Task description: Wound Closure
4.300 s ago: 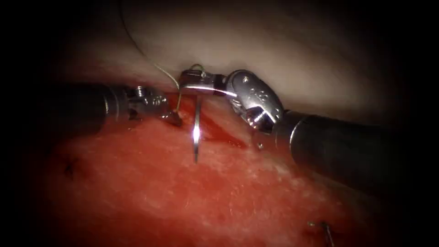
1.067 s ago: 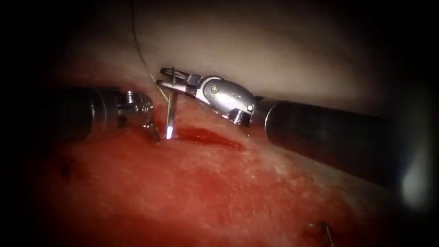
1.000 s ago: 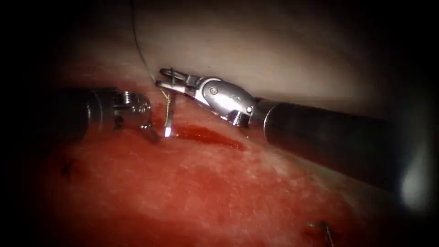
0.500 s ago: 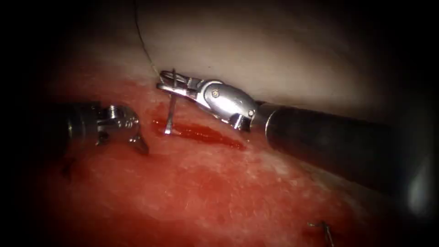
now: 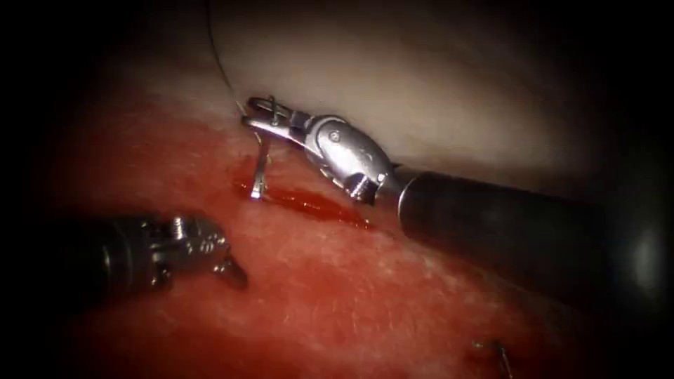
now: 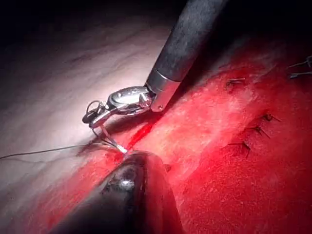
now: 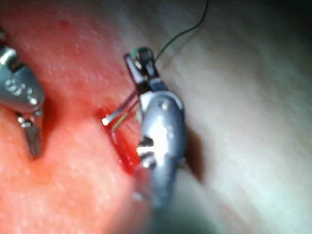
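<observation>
Needle [image 5: 260, 172] hangs from right pincer [image 5: 260, 112].

Right tool [image 5: 258, 112] reaching in from the right, jaws clamped, wrist angled leftward; left tool [image 5: 235, 274] low, apart, jaws together, gripping nothing.

Your endoscope view is bright only in the middle and sinks to black all round, so the left tool [image 5: 232, 272] sits half in the dark. Hard glare flashes off the steel of the right tool [image 5: 257, 112] and along the needle [image 5: 260, 172]. In your left wrist view, strong light whitens the pale tissue [image 6: 58, 97], and the right tool throws a shadow onto it
</observation>
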You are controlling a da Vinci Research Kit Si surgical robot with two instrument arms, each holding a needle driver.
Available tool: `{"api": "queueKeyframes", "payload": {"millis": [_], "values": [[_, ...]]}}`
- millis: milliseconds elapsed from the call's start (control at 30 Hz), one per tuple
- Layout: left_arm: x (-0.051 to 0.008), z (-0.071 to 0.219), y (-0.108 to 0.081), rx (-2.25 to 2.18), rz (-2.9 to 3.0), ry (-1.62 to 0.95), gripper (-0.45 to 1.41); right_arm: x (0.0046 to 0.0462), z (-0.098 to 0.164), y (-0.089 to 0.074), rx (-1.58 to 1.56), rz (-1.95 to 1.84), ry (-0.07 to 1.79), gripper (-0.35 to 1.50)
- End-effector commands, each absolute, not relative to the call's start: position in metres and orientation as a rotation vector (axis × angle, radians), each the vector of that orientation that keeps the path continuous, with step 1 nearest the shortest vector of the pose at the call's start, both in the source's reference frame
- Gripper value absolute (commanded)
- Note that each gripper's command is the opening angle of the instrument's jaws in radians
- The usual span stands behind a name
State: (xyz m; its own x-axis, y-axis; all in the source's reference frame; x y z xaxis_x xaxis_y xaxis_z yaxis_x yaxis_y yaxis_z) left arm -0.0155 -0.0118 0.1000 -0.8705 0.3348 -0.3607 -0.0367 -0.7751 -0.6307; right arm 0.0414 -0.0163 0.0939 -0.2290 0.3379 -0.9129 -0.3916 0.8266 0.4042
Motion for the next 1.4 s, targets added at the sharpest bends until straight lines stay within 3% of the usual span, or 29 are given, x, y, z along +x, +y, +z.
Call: {"api": "queueKeyframes", "payload": {"millis": [33, 567, 1400], "values": [[-0.0159, 0.1011, -0.0119, -0.690, 2.698, -0.945, -0.45, 0.0425, 0.0942, -0.0162, -0.020, 0.684, 1.664, -0.35], [-0.0150, 0.1048, -0.0120, -0.703, 2.693, -0.934, -0.45, 0.0413, 0.0950, -0.0161, 0.051, 0.741, 1.600, -0.35], [-0.0124, 0.1055, -0.0123, -0.728, 2.663, -0.951, -0.45, 0.0420, 0.0967, -0.0175, 0.427, 0.936, 1.508, -0.35]]}}
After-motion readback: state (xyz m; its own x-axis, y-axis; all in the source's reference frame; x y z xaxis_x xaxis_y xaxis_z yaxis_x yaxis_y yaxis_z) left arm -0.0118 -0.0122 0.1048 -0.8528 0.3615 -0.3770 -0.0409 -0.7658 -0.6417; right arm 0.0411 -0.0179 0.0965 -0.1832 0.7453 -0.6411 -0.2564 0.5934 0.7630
